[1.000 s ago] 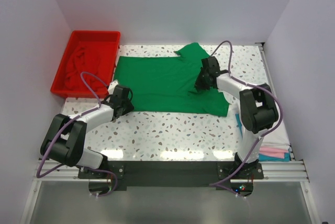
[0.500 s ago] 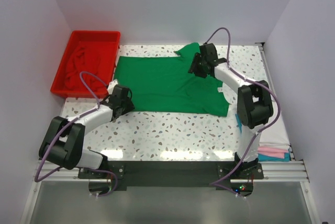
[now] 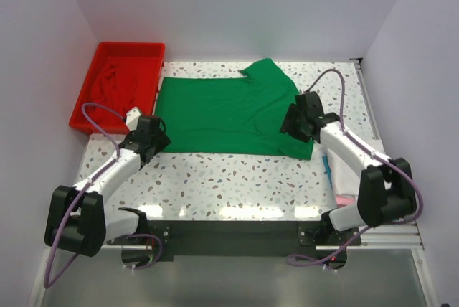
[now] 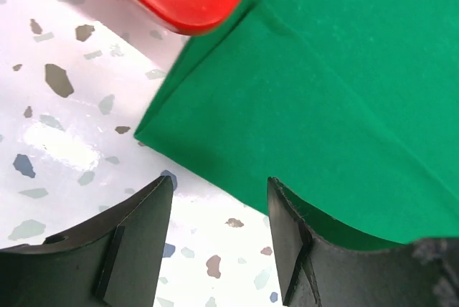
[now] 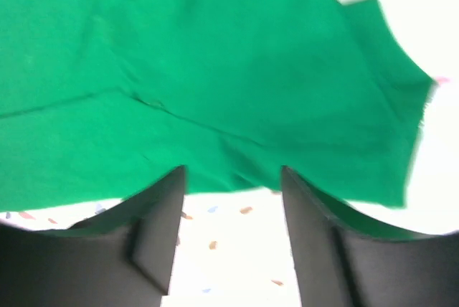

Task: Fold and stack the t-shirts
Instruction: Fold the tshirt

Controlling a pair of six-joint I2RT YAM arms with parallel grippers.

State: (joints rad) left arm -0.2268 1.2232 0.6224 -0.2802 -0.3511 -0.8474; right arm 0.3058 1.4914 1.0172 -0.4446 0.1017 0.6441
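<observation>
Nearest, at the right edge of the speckled surface [image 3: 237,178], a sliver of teal cloth [image 3: 327,166] and a bit of pink cloth [image 3: 346,198] show beside the right arm, which hides most of them. Farther in, the left pincer [image 4: 220,186] hangs low at the near left corner of the green t-shirt [image 3: 222,113]. It is released, with its two dark fingers spread; bare speckle and the corner's edge lie in the gap between them, and nothing is clamped. In the left wrist view the right-hand finger [image 4: 287,235] overlaps the shirt's near hem; whether it touches the cloth cannot be told. On the other side the right pincer [image 5: 233,174] is released as well, its fingers parted over the near hem at the shirt's right end, with a strip of surface showing in the gap and no cloth pinched. The shirt itself lies spread flat across the middle of the surface, its long side running left to right, with one short sleeve jutting out at the far edge and a few shallow creases near the right end. Beyond its left end, just beside it, sits the red tray [image 3: 133,45] at the far left, holding a crumpled dark red cloth [image 3: 115,84].
</observation>
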